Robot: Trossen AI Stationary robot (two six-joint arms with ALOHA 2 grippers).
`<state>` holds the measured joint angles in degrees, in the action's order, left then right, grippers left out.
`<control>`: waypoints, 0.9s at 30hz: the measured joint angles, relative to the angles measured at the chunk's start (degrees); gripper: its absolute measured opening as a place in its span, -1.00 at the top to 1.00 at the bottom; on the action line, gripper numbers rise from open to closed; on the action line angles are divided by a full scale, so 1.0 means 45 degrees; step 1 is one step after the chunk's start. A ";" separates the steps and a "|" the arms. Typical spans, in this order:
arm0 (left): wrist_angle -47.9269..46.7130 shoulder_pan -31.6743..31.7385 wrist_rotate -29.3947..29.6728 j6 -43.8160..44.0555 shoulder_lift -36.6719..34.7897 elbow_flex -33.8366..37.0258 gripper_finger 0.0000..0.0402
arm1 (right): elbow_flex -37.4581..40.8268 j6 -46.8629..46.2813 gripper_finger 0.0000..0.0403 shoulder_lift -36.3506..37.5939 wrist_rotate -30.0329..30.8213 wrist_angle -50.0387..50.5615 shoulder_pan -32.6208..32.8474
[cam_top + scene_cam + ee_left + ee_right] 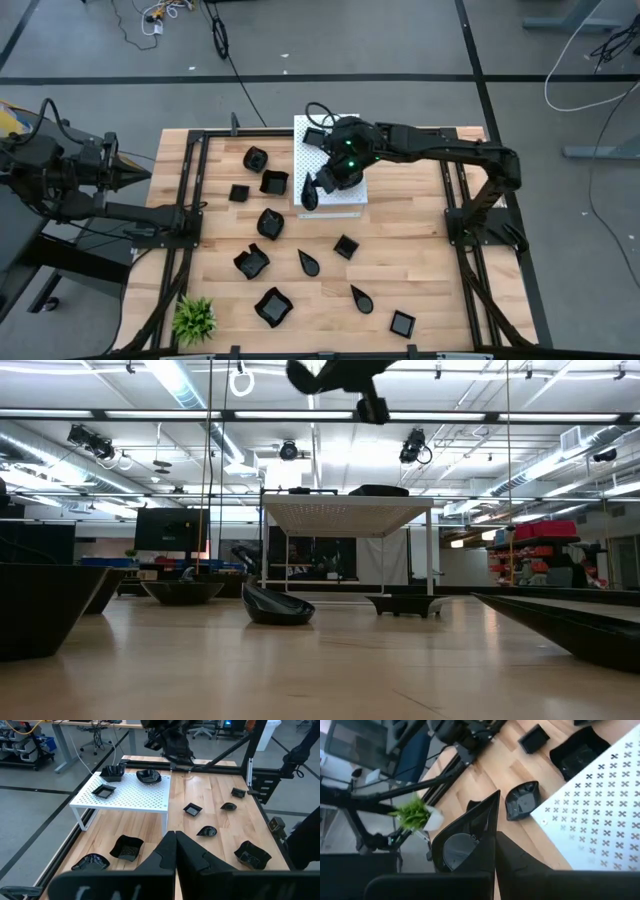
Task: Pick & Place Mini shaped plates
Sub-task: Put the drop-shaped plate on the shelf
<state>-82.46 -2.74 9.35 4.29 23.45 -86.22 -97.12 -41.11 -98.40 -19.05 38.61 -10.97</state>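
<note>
Plates [271, 223] lie scattered on the wooden surface [420, 260] while the right claw [312, 192] grips one teardrop plate [465, 840] over the white board's [348, 200] edge; left claw [140, 174] clenched, off to the side.

I count ten black dishes [270, 223] on the bench [420, 270], three on one white board [135, 797], one in my right hand [316, 188], and one plant [194, 318].

Grey floor [330, 40] crossed by dark seams, strewn with cables [590, 60]. Overhead, long ceiling lights [180, 382] and hanging ducts [40, 440]. Farther back, a dark screen [170, 530], red shelving [545, 545], grey desks [60, 740].
</note>
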 joint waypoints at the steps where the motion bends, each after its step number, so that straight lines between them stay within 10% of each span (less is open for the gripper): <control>1: 0.0000 0.0000 0.0003 0.0000 -0.0001 0.0001 0.99 | -0.0109 -0.0146 0.99 -0.0197 0.0082 0.0016 -0.0063; 27: 0.0000 0.0000 0.0003 0.0000 -0.0001 0.0000 0.99 | -0.0514 -0.1393 0.99 -0.1825 0.2014 0.1185 -0.1382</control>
<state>-82.46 -2.74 9.37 4.29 23.44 -86.22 -99.44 -47.38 -106.61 -9.99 43.94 -17.19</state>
